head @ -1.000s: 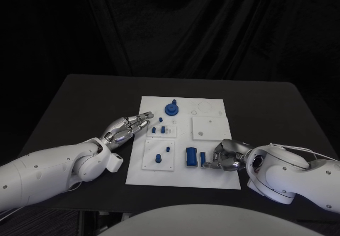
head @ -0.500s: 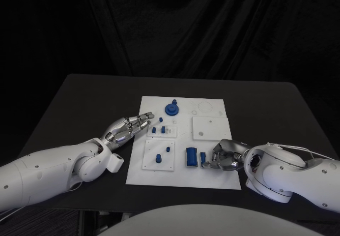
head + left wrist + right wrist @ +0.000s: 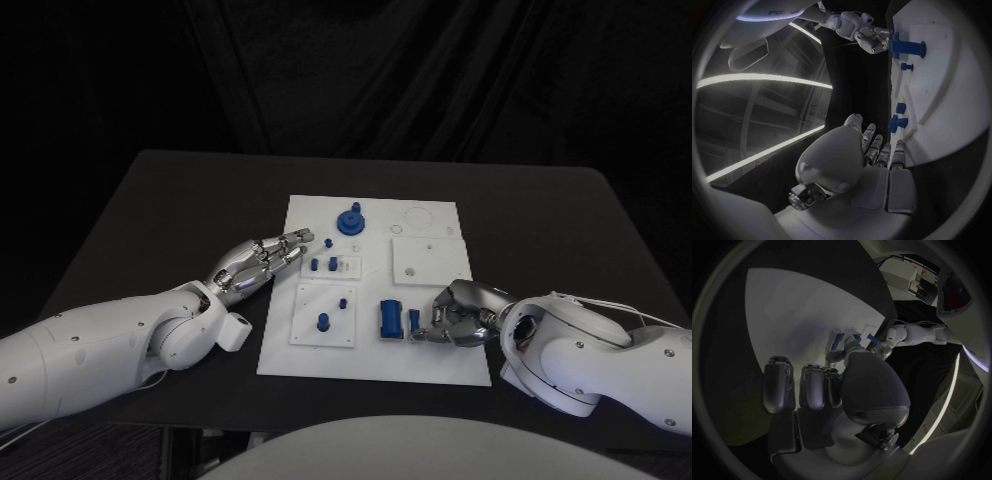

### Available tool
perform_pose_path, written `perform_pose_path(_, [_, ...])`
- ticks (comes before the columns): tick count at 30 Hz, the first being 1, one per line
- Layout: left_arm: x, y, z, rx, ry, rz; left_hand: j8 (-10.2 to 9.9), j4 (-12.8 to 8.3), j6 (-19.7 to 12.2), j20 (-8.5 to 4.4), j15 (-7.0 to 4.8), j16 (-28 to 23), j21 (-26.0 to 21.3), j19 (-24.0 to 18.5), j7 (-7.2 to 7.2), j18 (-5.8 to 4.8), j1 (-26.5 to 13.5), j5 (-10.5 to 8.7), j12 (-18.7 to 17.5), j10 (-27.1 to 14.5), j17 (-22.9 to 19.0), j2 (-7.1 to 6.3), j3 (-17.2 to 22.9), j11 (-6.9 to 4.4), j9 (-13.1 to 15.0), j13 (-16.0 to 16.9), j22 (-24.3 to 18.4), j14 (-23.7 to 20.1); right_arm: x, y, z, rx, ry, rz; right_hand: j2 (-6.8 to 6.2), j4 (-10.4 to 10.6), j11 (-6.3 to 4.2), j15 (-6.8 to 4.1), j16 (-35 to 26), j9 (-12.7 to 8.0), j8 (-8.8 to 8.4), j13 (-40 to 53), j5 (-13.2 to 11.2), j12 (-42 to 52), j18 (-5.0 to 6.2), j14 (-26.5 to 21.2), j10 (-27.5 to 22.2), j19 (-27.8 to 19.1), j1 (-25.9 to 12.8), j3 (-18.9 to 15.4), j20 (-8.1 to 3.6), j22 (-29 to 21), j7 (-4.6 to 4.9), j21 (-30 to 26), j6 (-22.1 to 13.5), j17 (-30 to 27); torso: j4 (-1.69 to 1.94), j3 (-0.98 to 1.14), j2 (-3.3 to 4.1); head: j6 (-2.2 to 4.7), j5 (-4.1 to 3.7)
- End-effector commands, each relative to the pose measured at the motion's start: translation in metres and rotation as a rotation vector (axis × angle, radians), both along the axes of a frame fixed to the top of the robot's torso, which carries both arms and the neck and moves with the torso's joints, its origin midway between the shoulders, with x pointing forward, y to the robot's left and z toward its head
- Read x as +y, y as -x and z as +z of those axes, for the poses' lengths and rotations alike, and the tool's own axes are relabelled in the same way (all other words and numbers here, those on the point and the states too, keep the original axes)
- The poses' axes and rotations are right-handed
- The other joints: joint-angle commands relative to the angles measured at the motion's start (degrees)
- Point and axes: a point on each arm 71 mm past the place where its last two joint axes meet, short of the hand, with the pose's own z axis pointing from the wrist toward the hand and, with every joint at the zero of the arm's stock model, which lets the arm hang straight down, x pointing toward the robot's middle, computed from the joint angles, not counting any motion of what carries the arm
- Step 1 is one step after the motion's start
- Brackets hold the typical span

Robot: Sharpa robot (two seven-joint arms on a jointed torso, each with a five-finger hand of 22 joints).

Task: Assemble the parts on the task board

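The white task board [image 3: 433, 345] lies mid-table. My right hand [image 3: 459, 318] is at its front right, fingers curled onto a narrow upright blue piece [image 3: 414, 322] beside a larger blue block [image 3: 389, 318]. The left wrist view shows the same hand [image 3: 857, 30] against that piece [image 3: 894, 41]. In the right wrist view the fingertips [image 3: 845, 347] meet the blue piece [image 3: 837, 340] on the board [image 3: 798, 305]. My left hand [image 3: 260, 260] lies at the board's left edge, fingers stretched and apart, holding nothing, close to two small blue pegs [image 3: 323, 265].
A blue round knob [image 3: 351, 218] stands at the board's far side. Two more blue parts [image 3: 323, 322] sit in a raised white plate at the front left. A square white plate [image 3: 428, 260] lies at the right. Black table [image 3: 173, 200] surrounds the board.
My right hand has shifted slightly left and back at the narrow blue piece, which stays in place. The left hand has not moved.
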Motion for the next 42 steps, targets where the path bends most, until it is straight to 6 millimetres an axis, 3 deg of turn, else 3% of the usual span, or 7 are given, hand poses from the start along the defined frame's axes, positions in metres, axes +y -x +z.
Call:
perform_pose_path(1, [-0.001,0.002,0.000,-0.001,0.013,-0.007,0.3,-0.1,0.0,0.34,0.20,-0.2,0.4,-0.1,0.37,0.37,0.5,0.33,0.1,0.0,-0.1,-0.09,0.3,0.53,0.0,0.1,0.0,0.0,0.004,-0.001,0.009,-0.104,-0.096,-0.002,-0.56,1.1,-0.49,-0.47,0.6,0.2,0.42,15.1,-0.3,0.1,-0.62,4.3,5.9,2.4,-0.3,0.1,-0.49,11.8,0.06,0.8,0.7,4.1,-0.01,0.01,-0.03,-0.01,-0.11])
perform_pose_path(17, [-0.002,0.002,-0.001,0.002,0.013,-0.009,0.3,-0.2,0.1,0.33,0.19,-0.2,0.4,-0.1,0.38,0.37,0.5,0.34,0.1,0.0,-0.1,-0.10,0.4,0.54,0.0,0.1,0.0,0.0,0.014,-0.002,0.010,-0.117,-0.115,0.006,0.61,1.8,-0.66,-0.64,1.0,0.6,0.84,15.1,-0.3,0.1,-0.74,4.3,5.9,2.6,-2.2,-0.3,-0.69,12.0,-0.11,1.5,1.3,4.8,0.01,0.00,0.01,-0.01,-0.27])
perform_pose_path(32, [-0.003,0.002,-0.001,0.003,0.015,-0.012,0.3,-0.2,0.1,0.33,0.19,-0.2,0.4,-0.1,0.38,0.37,0.5,0.34,0.1,0.0,-0.1,-0.10,0.4,0.54,0.0,0.1,0.0,0.0,0.022,-0.005,0.000,-0.058,-0.037,0.054,-2.12,1.5,-0.71,-0.70,1.1,0.2,-0.24,15.1,-0.3,0.1,-0.73,4.3,5.9,2.5,-0.5,-0.4,-0.78,11.9,-0.16,1.6,0.3,4.7,0.13,-0.07,0.04,-0.01,-0.45])
perform_pose_path(42, [-0.004,0.002,-0.002,0.003,0.016,-0.014,0.3,-0.2,0.1,0.33,0.19,-0.2,0.4,-0.1,0.38,0.37,0.5,0.34,0.1,0.0,-0.1,-0.10,0.4,0.54,0.0,0.1,0.0,0.0,0.026,-0.006,-0.007,-0.040,-0.011,0.070,-1.68,1.3,-0.67,-0.67,1.1,0.2,-0.46,15.1,-0.3,0.1,-0.75,4.2,5.9,2.5,1.5,0.4,-0.77,11.9,-0.11,1.8,0.1,4.8,0.03,-0.06,-0.05,-0.01,-0.24])
